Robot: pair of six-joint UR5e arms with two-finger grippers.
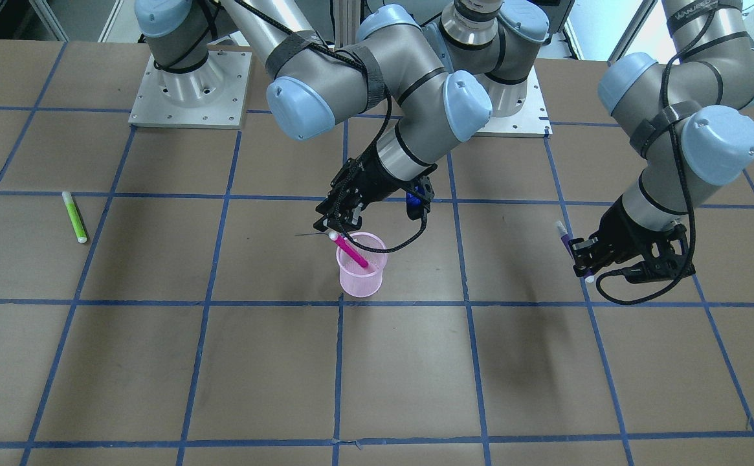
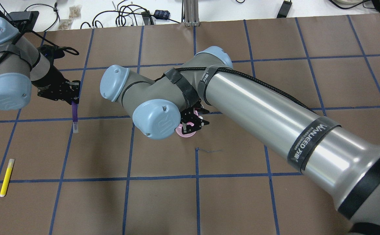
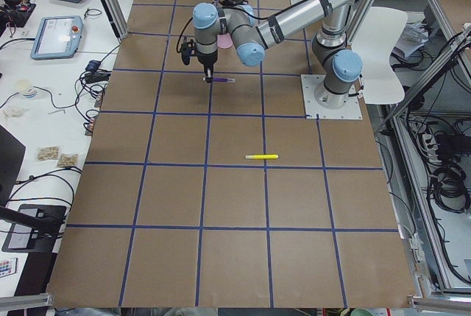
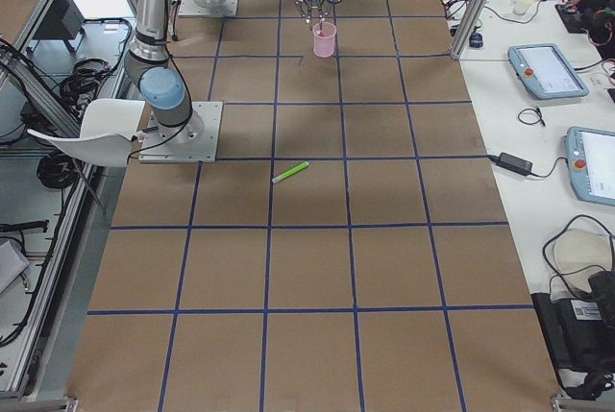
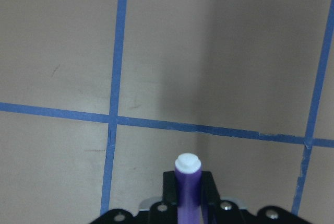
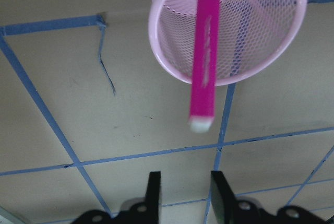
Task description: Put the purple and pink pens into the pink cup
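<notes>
1. Table point(image 1: 156, 375): open room on every side of the pink cup point(image 1: 362, 277), edges well away. A stray yellow-green pen point(image 1: 74, 217) lies far off.
2. Right gripper point(image 6: 182, 182) hovers just above the cup, jaws apart, holding nothing.
3. Left gripper point(image 1: 578, 256), well apart from the cup, clamps the purple pen point(image 2: 74, 112).
4. Pink pen point(image 1: 353, 251) leans inside the cup. By appearances the job is half done, with purple left to deliver.

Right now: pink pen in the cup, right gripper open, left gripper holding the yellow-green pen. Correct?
No. The left gripper holds the purple pen, per the left wrist view; the yellow-green pen lies loose on the table. The rest stands.
</notes>
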